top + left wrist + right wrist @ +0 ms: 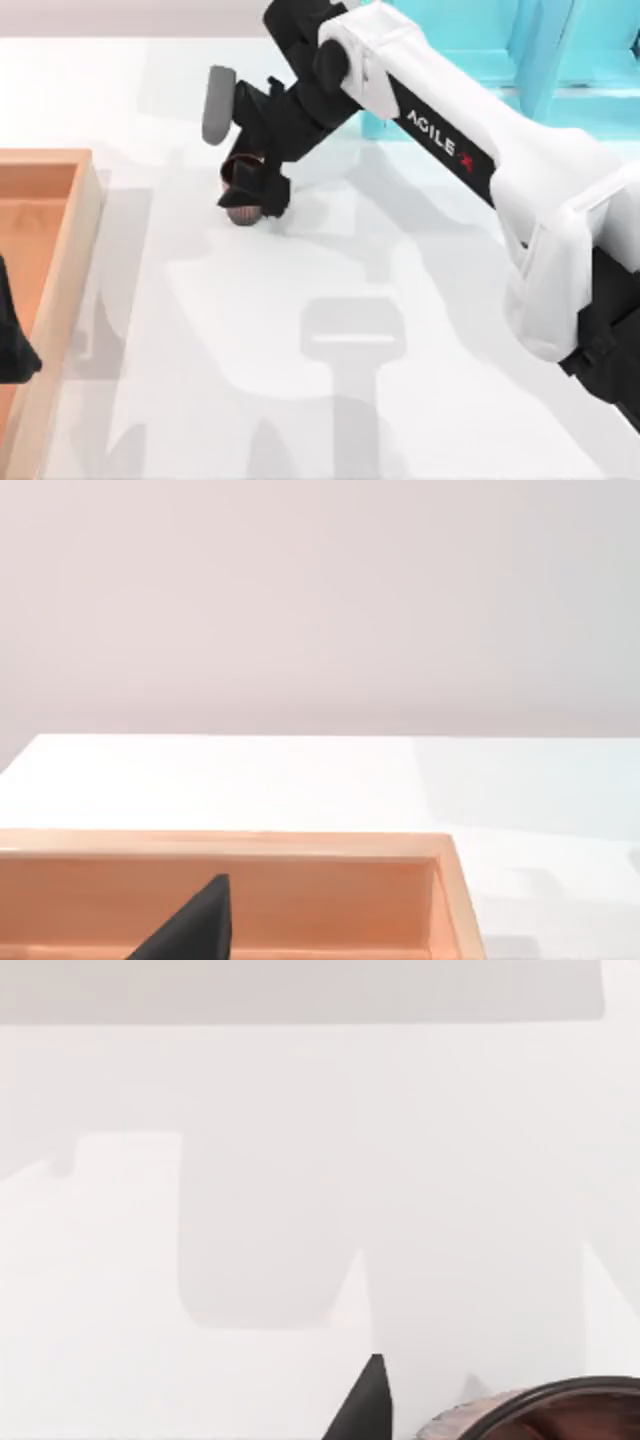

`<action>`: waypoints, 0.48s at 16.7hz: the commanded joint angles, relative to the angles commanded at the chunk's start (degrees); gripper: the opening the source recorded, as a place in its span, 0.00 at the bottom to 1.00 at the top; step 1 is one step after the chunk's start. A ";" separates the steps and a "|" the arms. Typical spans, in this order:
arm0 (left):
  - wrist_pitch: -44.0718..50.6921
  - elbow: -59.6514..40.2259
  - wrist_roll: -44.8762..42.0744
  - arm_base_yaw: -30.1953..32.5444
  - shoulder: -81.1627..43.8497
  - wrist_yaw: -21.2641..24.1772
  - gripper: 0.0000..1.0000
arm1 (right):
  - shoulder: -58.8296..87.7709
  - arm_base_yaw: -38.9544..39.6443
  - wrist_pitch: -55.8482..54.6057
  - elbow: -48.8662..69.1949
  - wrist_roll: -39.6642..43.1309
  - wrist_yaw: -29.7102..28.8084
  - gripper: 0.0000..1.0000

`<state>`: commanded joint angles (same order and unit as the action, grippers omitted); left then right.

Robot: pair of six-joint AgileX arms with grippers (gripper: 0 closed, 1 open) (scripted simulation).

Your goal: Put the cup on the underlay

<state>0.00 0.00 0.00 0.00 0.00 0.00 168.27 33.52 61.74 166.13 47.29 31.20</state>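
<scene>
The cup, a small reddish-brown ribbed tumbler, sits at the table's back middle between the black fingers of my right gripper, which is shut on it. In the right wrist view the cup's dark rim and ribbed wall show beside one black fingertip. A grey rounded piece sits up on the wrist, just behind and left of the gripper. I cannot tell whether the cup touches the table. My left gripper stays parked at the left edge over the orange tray.
A large orange wooden tray runs along the left side, and its rim shows in the left wrist view. A teal frame stands at the back right behind my right arm. White table stretches across the middle and front.
</scene>
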 joint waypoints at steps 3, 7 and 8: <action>0.00 0.00 0.00 0.00 0.00 0.00 1.00 | 0.06 -0.22 0.02 -0.03 -0.07 0.01 0.00; 0.00 0.00 0.00 0.00 0.00 0.00 1.00 | -5.53 -0.59 -1.26 -5.91 -2.11 -2.21 0.00; 0.00 0.00 0.00 0.00 0.00 0.00 1.00 | -8.33 -0.83 -1.87 -8.89 -3.09 -3.24 0.00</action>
<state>0.00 0.00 0.00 0.00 0.00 0.00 159.94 32.68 59.87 157.23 44.20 27.96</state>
